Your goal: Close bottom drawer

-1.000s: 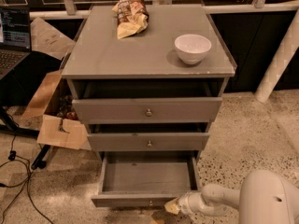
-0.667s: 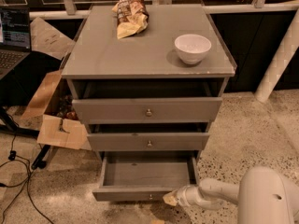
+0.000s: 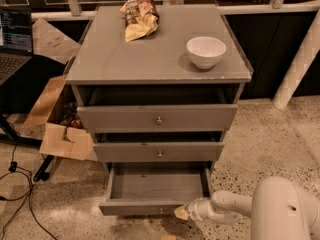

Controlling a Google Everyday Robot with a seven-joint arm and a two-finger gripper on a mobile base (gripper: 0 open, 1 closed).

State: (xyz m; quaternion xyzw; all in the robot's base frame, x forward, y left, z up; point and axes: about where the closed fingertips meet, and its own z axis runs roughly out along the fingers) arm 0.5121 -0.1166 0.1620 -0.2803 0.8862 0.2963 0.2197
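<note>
The grey cabinet [image 3: 159,59] has three drawers, all pulled out. The bottom drawer [image 3: 150,207] is out the furthest, its inside bare and its small brass knob [image 3: 160,211] on the front. The middle drawer [image 3: 159,151] and the top drawer [image 3: 157,118] stand out a little. My gripper [image 3: 181,212] is at the end of the white arm [image 3: 225,205], low at the right end of the bottom drawer's front, touching or nearly touching it.
A white bowl [image 3: 206,51] and a chip bag [image 3: 139,15] lie on the cabinet top. An open cardboard box [image 3: 57,129], a laptop [image 3: 14,39] and cables [image 3: 20,194] are at the left. A white post [image 3: 297,66] leans at the right.
The bottom drawer has slid inward a little with my gripper against its front's right end. The arm has reached further left and forward.
</note>
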